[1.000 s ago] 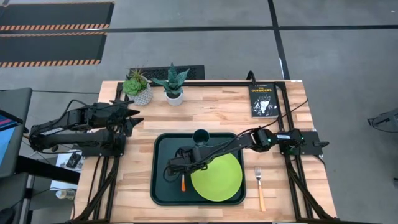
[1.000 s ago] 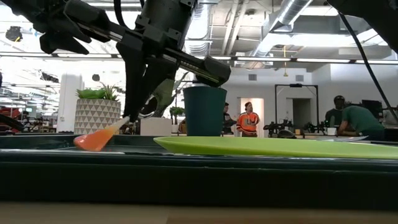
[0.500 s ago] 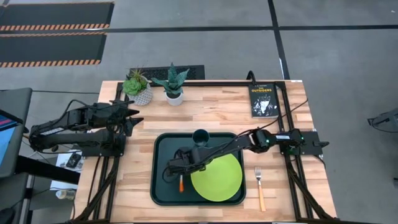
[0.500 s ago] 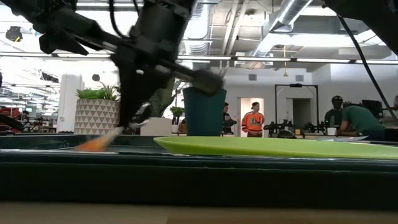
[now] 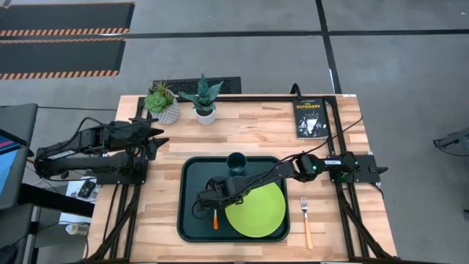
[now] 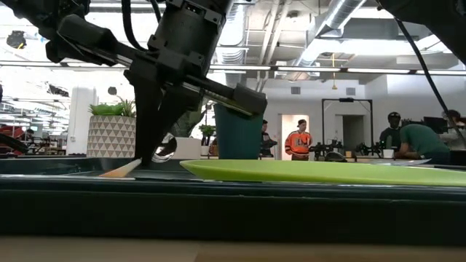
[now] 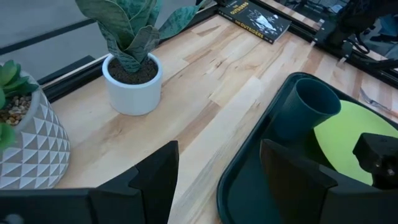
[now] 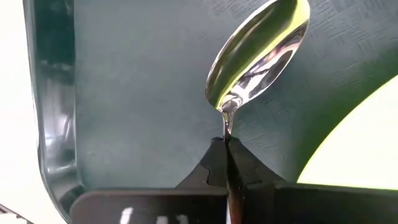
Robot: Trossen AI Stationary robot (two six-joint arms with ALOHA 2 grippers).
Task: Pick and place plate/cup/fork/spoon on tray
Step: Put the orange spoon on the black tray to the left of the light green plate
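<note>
The dark tray (image 5: 187, 224) lies at the table's near middle. On it are the lime-green plate (image 5: 256, 210) at its right and the teal cup (image 5: 236, 160), upright at its far edge. My right gripper (image 5: 213, 201) is over the tray's left half, shut on the spoon, whose red-orange handle (image 5: 215, 219) points toward the near edge. The yellow-handled fork (image 5: 306, 221) lies flat on the table right of the tray. My left gripper (image 5: 158, 136) waits open at the table's left, above the wood. My right gripper pinches the spoon's thin silver neck (image 8: 227, 119) between its two fingers, just behind the bowl (image 8: 260, 51). The fingers (image 6: 148, 124) come from above, pointing down. The spoon slants, its bowl (image 6: 166, 148) raised and its handle end (image 6: 121, 170) down at the tray floor.
Two potted plants (image 5: 163, 103) (image 5: 204, 101) stand at the far left of the table and a black book (image 5: 311, 117) lies at the far right. Bare wood lies left of the tray and between tray and fork. People stand in the room behind.
My right gripper has gone down toward the tray floor with the spoon, still shut on it. The spoon's handle end, lifted clear a second ago, has dropped to the level of the tray floor left of the plate.
</note>
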